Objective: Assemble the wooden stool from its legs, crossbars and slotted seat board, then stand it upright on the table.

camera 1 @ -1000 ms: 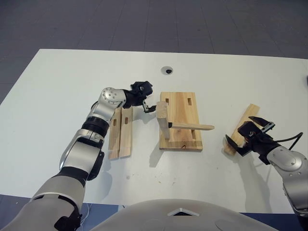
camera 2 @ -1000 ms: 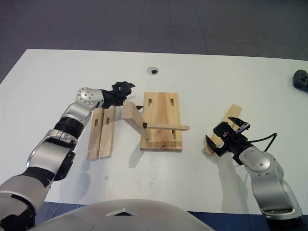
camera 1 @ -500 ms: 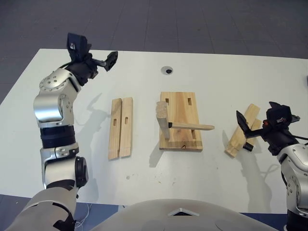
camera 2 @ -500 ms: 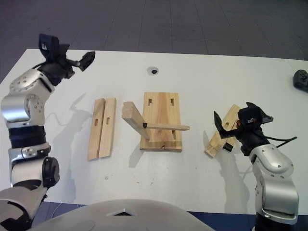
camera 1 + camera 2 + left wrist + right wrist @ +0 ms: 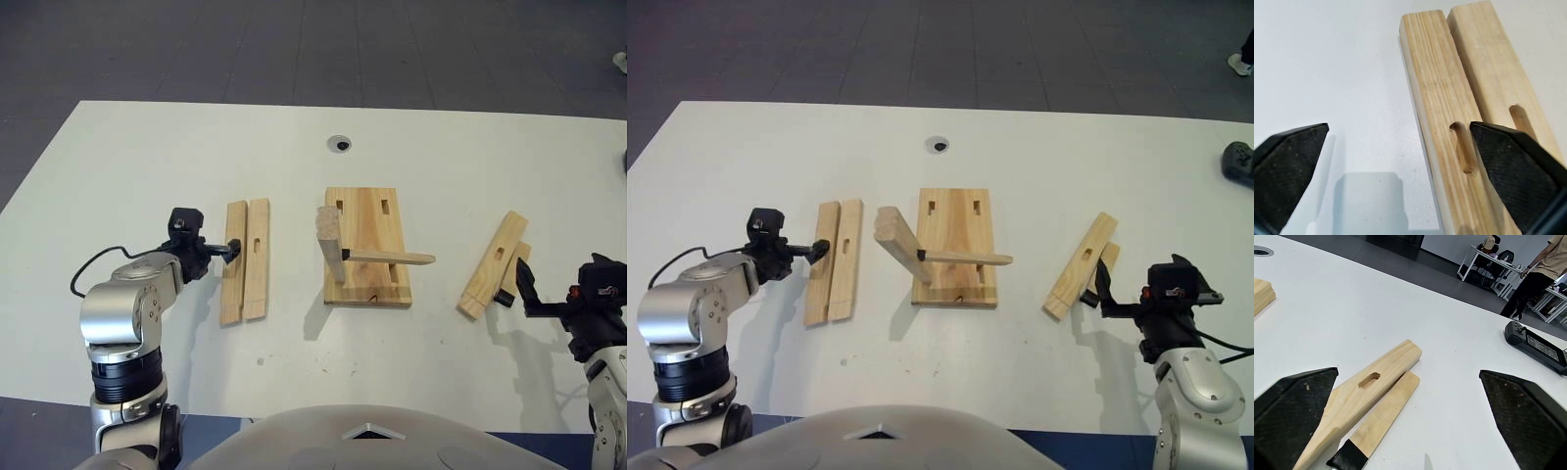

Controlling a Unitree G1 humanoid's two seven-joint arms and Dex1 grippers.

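The slotted seat board (image 5: 372, 230) lies flat mid-table. One leg (image 5: 331, 235) stands in it at its left edge, with a thin crossbar (image 5: 397, 258) sticking out to the right. Two loose slotted legs (image 5: 245, 259) lie side by side left of the board. My left gripper (image 5: 223, 250) is open just left of them, its fingers (image 5: 1290, 166) wide apart and level with the slots (image 5: 1462, 152). On the right, another slotted leg (image 5: 493, 262) lies beside a short crossbar (image 5: 1383, 416). My right gripper (image 5: 1127, 291) is open just right of that pair, touching neither.
A small round hole (image 5: 341, 144) sits in the white table (image 5: 147, 157) behind the board. A black controller (image 5: 1535, 345) lies near the far right edge. The table's front edge runs close to both arms.
My left arm left the board's leg, swung up to the far left, then came down beside the two loose legs. My right gripper drew back from the right-hand leg toward the right.
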